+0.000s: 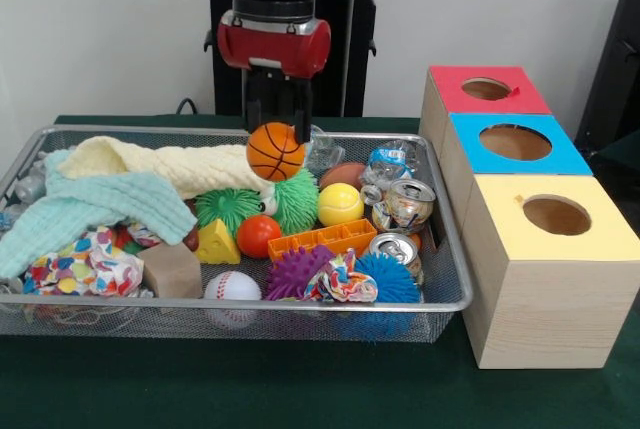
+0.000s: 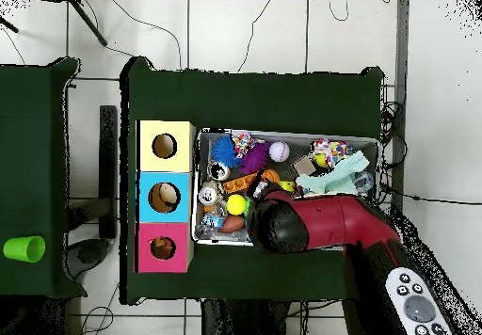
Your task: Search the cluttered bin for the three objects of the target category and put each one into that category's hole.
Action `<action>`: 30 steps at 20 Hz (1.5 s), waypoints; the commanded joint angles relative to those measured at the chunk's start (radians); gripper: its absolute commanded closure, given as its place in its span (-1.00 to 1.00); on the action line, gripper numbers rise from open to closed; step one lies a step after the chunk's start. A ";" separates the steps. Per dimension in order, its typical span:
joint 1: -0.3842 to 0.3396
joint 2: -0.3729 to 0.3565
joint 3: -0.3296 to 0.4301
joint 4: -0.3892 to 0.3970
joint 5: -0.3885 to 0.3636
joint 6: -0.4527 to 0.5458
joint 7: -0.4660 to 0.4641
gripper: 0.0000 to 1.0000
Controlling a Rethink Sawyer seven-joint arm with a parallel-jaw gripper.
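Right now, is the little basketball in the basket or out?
Out: the hand holds the basketball up above the toys in the basket.

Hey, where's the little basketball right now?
In the front view, the basketball hangs in the pincer above the wire bin, over the green spiky ball and beside the cream knitted cloth.

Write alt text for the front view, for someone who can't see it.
A red and black robot arm's end effector holds a small basketball above a wire mesh bin cluttered with balls, cans and cloths. Beside the bin stand three wooden boxes with holes, topped red, blue and yellow.
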 commanded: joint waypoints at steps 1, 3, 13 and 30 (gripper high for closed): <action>0.027 0.069 -0.065 -0.005 -0.024 -0.034 0.054 -1.00; 0.015 0.067 -0.054 -0.012 -0.006 -0.012 0.033 -1.00; -0.036 -0.045 0.012 -0.021 0.121 0.159 -0.051 -1.00; -0.053 -0.049 0.019 0.037 0.130 0.110 -0.048 -1.00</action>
